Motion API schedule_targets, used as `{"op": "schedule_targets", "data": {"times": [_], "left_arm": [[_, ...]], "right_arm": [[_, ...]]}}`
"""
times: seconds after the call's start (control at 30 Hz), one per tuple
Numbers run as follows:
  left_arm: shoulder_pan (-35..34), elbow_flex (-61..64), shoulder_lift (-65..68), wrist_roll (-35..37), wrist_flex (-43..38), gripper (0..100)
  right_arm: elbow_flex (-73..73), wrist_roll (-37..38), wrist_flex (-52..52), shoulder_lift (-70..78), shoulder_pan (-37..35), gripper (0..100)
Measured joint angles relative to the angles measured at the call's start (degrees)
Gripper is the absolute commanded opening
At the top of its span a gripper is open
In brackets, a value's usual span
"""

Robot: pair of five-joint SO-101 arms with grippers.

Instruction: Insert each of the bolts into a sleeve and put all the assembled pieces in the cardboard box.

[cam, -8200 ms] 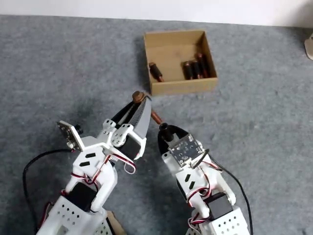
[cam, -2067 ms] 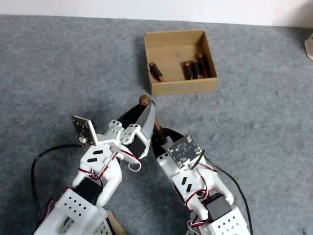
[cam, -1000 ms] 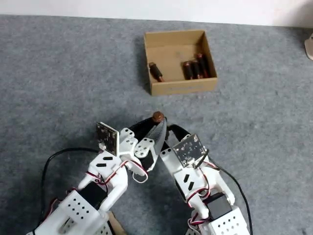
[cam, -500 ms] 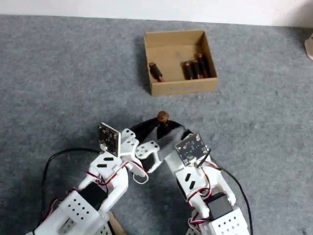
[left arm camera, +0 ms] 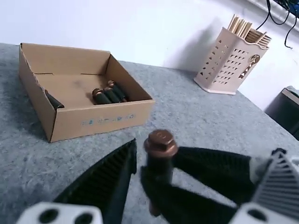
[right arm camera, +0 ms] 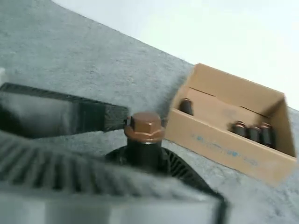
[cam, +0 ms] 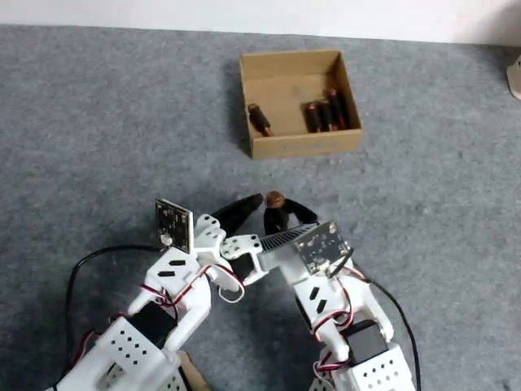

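Between the fingers (left arm camera: 205, 163) of the right gripper (cam: 278, 217), the bolt (cam: 274, 199) stands upright.

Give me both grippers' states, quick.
Left gripper: open, holding nothing.
Right gripper: closed on the bolt.

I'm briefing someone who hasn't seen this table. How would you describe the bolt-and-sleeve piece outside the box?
Find the cardboard box on the grey carpet; in front of it the right gripper holds a brown hex-headed bolt in a black sleeve. It alone stands upright; the other pieces lie inside the box.
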Motion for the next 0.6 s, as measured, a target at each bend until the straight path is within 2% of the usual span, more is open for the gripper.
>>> {"op": "schedule_targets", "data": {"times": [0.2, 0.4, 0.6], "left_arm": [[-6.24, -2.2, 0.09, 2.73, 0.09, 40], [-6.51, -2.29, 0.09, 3.69, 0.09, 40], [-7.21, -2.81, 0.09, 3.78, 2.55, 40]], "right_arm": [[0.09, -0.09, 0.0, 0.0, 4.84, 0.5], [0.09, -0.09, 0.0, 0.0, 5.54, 0.5], [0.09, -0.09, 6.95, 0.0, 5.45, 0.5]]}}
